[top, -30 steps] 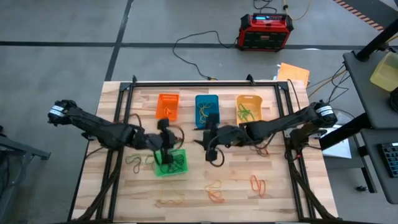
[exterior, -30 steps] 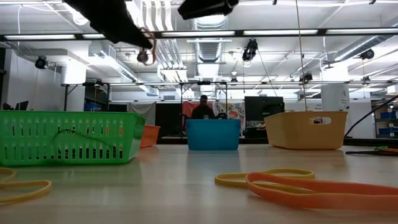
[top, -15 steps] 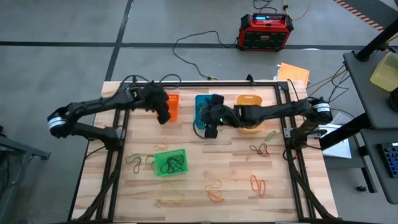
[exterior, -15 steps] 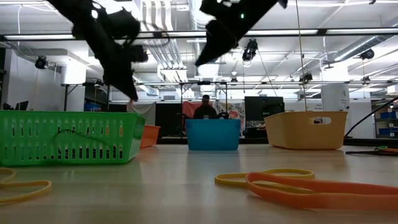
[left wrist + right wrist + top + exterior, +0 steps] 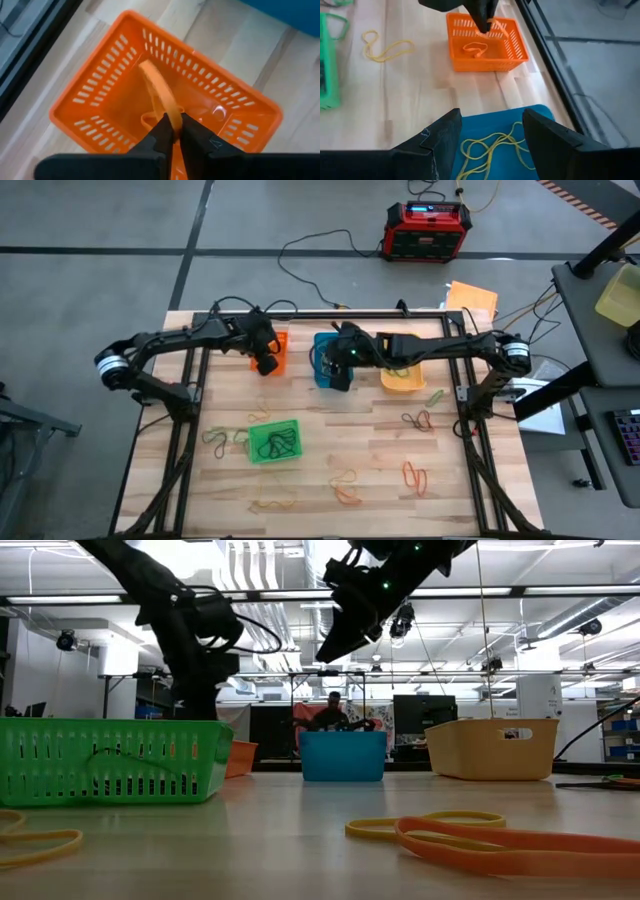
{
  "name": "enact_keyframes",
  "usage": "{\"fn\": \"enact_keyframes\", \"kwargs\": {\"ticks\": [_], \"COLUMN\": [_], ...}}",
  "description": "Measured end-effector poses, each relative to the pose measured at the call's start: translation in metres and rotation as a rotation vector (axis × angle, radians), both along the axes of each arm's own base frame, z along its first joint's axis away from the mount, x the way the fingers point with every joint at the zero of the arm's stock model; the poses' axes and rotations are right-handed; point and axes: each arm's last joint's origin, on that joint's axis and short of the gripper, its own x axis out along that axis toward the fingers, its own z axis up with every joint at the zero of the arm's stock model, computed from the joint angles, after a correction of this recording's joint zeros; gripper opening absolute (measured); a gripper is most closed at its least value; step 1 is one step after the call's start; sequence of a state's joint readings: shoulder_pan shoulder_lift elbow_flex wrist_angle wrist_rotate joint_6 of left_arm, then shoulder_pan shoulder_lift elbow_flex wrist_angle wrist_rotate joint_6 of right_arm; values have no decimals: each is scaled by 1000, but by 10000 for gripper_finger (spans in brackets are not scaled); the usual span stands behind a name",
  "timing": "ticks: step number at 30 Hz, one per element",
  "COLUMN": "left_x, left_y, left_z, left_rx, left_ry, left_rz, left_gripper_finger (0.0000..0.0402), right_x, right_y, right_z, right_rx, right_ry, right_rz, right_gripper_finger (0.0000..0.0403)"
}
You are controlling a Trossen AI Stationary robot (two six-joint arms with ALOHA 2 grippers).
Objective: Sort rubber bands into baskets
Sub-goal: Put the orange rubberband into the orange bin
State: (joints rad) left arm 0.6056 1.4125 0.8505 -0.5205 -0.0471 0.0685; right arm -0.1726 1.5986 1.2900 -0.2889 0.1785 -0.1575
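Note:
My left gripper (image 5: 172,128) hangs over the orange basket (image 5: 105,85), shut on an orange rubber band (image 5: 159,95) that stands up between its fingers. Another orange band (image 5: 149,120) lies on that basket's floor. In the high view this gripper (image 5: 265,361) sits at the orange basket's (image 5: 277,340) front edge. My right gripper (image 5: 492,131) is open and holds nothing, above the blue basket (image 5: 540,117), where yellow bands (image 5: 492,147) lie. The yellow-orange basket (image 5: 400,375) stands right of the blue one (image 5: 325,343). The green basket (image 5: 273,442) sits nearer the front.
Loose bands lie on the wood: left of the green basket (image 5: 215,438), at front centre (image 5: 345,485) and at front right (image 5: 415,475). A black frame rail (image 5: 300,313) borders the table's back. A red-and-black box (image 5: 428,230) stands on the floor. A person (image 5: 327,712) is far behind.
Both arms swung from beside the green basket to the back row. The left one carried the orange band over the orange basket. The right one came over the blue basket.

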Motion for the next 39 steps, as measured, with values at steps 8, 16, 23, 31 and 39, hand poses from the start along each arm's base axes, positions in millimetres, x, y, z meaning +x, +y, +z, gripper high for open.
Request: {"fn": "enact_keyframes", "kwargs": {"ticks": [8, 16, 23, 31, 39], "left_x": [-1, -1, 5, 13, 6], "left_y": [1, -4, -28, -73, -109], "left_z": [-2, 9, 35, 76, 100], "left_rx": [18, 17, 57, 197, 260], "left_ry": [20, -42, -190, -427, -557], "left_rz": [14, -11, -88, -317, -488], "left_gripper_finger": [88, 138, 129, 117, 116], "right_x": [-5, -24, -47, -76, -120], "right_y": [3, 20, 45, 81, 101], "right_z": [6, 5, 2, -3, -26], "right_rx": [105, 260, 435, 515, 655], "right_ry": [63, 295, 468, 523, 525], "right_rz": [-71, -37, -61, -152, -445], "right_gripper_finger": [206, 206, 206, 206, 206]}}
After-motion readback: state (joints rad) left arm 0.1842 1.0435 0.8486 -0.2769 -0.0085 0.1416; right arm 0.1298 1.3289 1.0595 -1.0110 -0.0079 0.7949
